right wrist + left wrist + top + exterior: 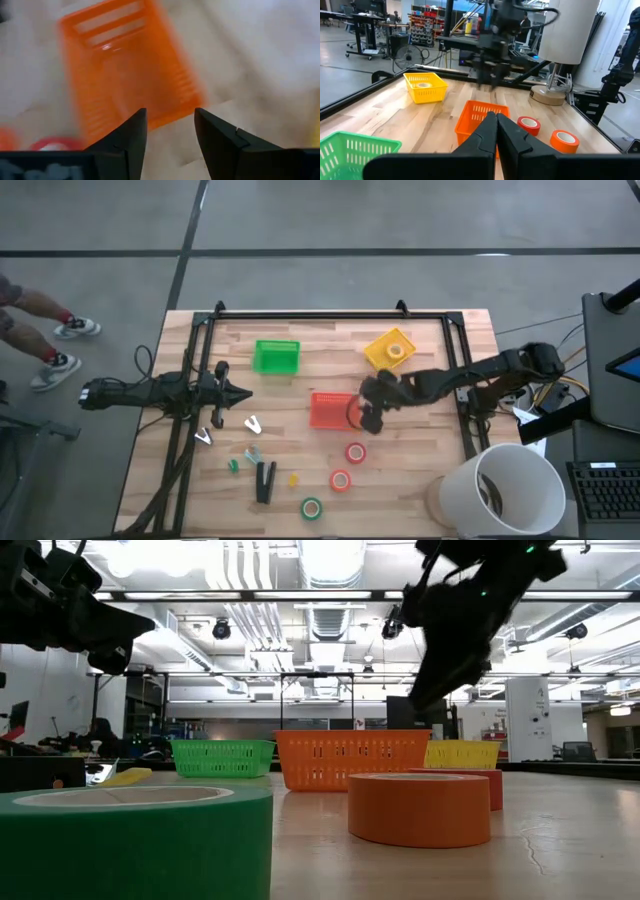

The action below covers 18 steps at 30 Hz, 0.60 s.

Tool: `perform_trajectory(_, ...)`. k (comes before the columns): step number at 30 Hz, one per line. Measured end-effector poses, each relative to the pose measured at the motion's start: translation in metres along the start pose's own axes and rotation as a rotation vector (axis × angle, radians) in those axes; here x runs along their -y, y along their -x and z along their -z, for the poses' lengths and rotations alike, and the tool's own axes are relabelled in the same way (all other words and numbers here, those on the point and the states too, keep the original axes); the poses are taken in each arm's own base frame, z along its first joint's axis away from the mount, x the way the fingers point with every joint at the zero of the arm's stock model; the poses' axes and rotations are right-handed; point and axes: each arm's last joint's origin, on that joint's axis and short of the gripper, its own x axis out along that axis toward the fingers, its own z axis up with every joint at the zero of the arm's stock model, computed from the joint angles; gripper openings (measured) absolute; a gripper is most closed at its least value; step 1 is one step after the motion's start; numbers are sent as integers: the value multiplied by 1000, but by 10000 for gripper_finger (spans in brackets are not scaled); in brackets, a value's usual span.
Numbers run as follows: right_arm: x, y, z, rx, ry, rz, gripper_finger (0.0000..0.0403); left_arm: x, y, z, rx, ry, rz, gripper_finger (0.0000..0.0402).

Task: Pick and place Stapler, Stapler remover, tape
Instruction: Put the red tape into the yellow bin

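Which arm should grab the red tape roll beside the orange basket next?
Right, probably. The right gripper hangs open by the orange basket, close to the red tape roll. The left gripper is shut, farther off across the table.

You've got a pale wooden table (pixel 420 480) with a black frame. Right under your right gripper (pixel 372 416) sits the orange basket (pixel 328 410); beyond it, the yellow basket (pixel 390 349). The green basket (pixel 276 357) lies just ahead of your left gripper (pixel 240 394). Nearer the front edge: two red/orange tape rolls (pixel 356 452), one green roll (pixel 312 507), and the black stapler (pixel 264 481).
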Motion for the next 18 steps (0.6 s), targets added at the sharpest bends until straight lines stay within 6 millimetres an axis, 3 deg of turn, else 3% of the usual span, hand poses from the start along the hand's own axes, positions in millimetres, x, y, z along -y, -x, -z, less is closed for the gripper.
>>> perform_trajectory(8,-43,2,30,-75,19,-105,148,0,0,0,0,0,0,10)
perform_trajectory(18,-60,-24,50,-142,-113,-77,148,0,0,0,0,0,0,10)
